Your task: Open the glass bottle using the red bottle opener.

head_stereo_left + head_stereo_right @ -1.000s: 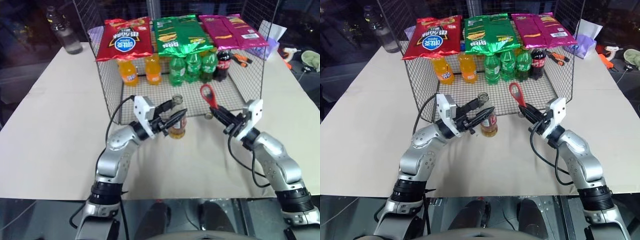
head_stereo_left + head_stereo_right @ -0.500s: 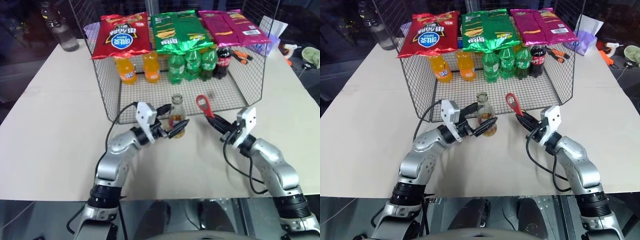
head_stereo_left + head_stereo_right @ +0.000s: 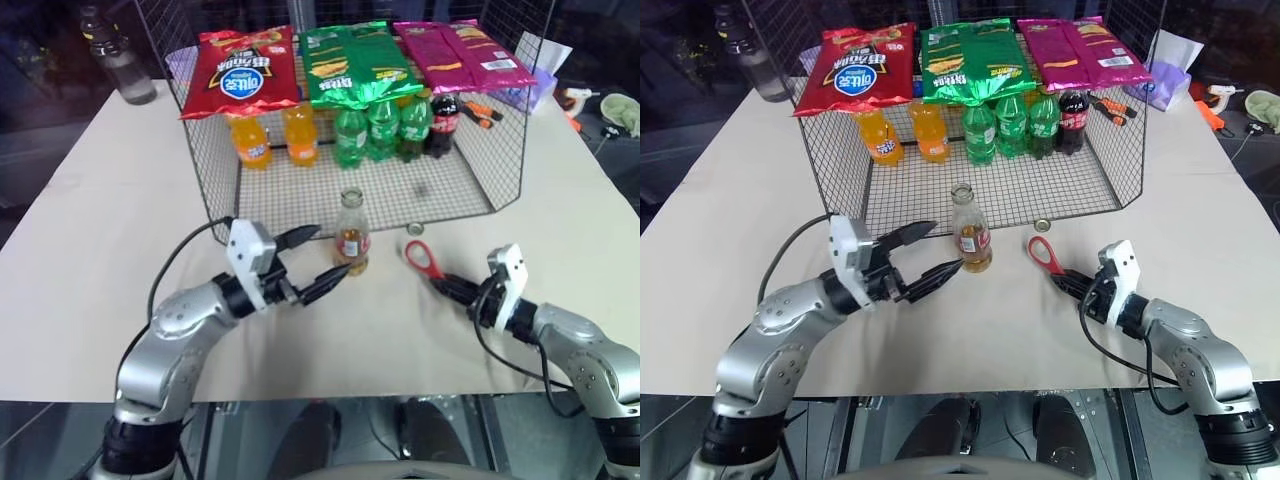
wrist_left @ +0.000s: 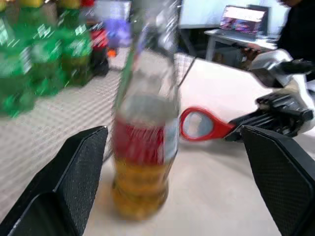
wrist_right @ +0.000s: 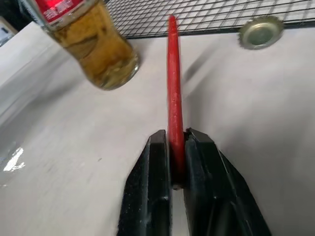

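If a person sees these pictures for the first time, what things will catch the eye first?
Probably the wire mesh cage at the back of the table, with bright chip bags on top and soda bottles inside. In front of it stands the glass bottle, uncapped, beside the open left gripper. Right of the bottle, the right gripper grips the red bottle opener low over the table.

We see a table (image 3: 90, 250) covered in plain beige paper. On it stands a wire mesh basket (image 3: 500, 170), and just in front of that the glass bottle (image 3: 351, 236) stands upright. A metal bottle cap (image 3: 417, 229) lies near the basket's front edge. The red bottle opener (image 3: 423, 258) is held in the right gripper beside the bottle. A clear plastic water bottle (image 3: 118, 62) stands at the far left corner
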`<state>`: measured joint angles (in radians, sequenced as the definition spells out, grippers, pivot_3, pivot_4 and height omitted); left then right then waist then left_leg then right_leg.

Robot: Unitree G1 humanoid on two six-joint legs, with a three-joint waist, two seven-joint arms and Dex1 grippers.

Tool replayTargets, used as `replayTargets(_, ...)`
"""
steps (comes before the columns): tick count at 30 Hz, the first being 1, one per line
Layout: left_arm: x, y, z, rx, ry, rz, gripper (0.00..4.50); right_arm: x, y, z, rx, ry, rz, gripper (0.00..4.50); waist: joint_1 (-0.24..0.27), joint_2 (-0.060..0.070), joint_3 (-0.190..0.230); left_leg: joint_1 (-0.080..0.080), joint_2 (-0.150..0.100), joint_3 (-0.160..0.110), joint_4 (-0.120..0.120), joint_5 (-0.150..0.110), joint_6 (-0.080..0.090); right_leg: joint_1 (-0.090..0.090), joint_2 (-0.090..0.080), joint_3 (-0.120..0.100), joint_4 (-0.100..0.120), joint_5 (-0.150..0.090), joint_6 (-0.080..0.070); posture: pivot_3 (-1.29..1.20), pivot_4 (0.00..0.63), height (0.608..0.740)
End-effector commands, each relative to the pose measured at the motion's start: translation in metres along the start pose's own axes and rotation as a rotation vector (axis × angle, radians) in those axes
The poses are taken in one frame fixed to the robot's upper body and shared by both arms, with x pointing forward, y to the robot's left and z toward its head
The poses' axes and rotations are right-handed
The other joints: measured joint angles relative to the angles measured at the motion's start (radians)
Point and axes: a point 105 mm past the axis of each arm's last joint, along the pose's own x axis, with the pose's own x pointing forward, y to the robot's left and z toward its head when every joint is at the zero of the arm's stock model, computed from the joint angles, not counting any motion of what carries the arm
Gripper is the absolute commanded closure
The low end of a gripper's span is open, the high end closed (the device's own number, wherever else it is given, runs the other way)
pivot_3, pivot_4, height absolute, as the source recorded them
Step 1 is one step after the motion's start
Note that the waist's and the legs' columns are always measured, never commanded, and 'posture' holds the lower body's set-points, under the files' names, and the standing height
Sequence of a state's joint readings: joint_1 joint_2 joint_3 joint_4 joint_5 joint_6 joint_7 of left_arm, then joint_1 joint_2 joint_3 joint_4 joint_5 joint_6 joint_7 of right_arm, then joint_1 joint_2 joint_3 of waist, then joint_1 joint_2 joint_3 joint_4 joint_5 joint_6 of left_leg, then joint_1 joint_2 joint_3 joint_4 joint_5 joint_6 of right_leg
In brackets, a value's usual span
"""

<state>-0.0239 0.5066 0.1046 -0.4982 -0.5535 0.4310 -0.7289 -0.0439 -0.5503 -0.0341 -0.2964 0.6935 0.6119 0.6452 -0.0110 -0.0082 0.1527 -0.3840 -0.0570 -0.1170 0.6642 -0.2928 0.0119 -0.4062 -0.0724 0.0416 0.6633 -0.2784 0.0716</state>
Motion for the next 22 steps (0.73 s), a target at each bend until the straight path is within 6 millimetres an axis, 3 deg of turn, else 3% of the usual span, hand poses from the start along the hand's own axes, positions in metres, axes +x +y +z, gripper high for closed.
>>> replayTargets(1,-0.010,0.010,0.002,0.060,0.015,0.088,0.00,-0.002,0.001,0.014,-0.053,-0.063,-0.012,2.42,0.002,0.000,0.000,0.000,0.000,0.000,0.000,0.000,0.000,0.000,0.000,0.000,0.000,0.000,0.000,0.00,0.150,0.740)
replayTargets(3,-0.014,0.013,-0.002,0.033,0.017,0.133,0.00,-0.005,0.001,0.015,-0.072,-0.064,-0.006,1.67,0.003,0.000,0.000,0.000,-0.001,0.000,0.000,0.000,0.000,0.000,0.000,0.000,0.000,0.000,0.000,0.00,0.150,0.740)
replayTargets(5,-0.017,0.012,-0.004,0.002,0.004,0.162,0.00,-0.008,-0.001,0.014,-0.115,-0.057,-0.005,0.59,0.003,0.000,0.000,0.000,-0.001,0.000,0.001,0.000,0.000,0.000,-0.001,0.000,0.000,0.000,0.000,0.00,0.150,0.740)
replayTargets(7,-0.023,0.010,-0.009,-0.019,0.011,0.188,0.00,-0.012,-0.002,0.015,-0.148,-0.071,-0.010,0.05,0.002,0.000,0.000,-0.001,-0.001,0.000,0.001,0.000,0.000,0.000,-0.001,0.000,-0.001,0.000,0.000,0.00,0.150,0.740)
replayTargets(10,-0.036,0.007,-0.019,-0.055,0.036,0.233,0.00,-0.024,-0.003,0.021,-0.160,-0.120,0.004,0.05,0.001,0.000,0.000,0.000,-0.001,0.000,0.000,0.000,0.000,0.000,0.000,0.000,0.000,0.000,0.000,0.00,0.150,0.740)
replayTargets(16,-0.064,0.006,-0.045,-0.069,0.137,0.327,0.00,-0.055,-0.020,0.003,-0.312,-0.020,-0.024,0.05,0.004,0.000,0.000,0.000,0.000,0.001,0.000,0.000,0.000,0.001,-0.001,0.000,0.000,0.000,0.000,0.00,0.150,0.740)
replayTargets(22,-0.069,0.004,-0.049,-0.027,0.162,0.346,0.00,-0.074,-0.028,-0.005,-0.362,0.010,-0.018,0.05,0.008,0.000,0.000,0.004,0.000,0.001,0.001,-0.001,0.001,0.006,-0.001,0.000,0.000,0.000,0.000,0.00,0.150,0.740)
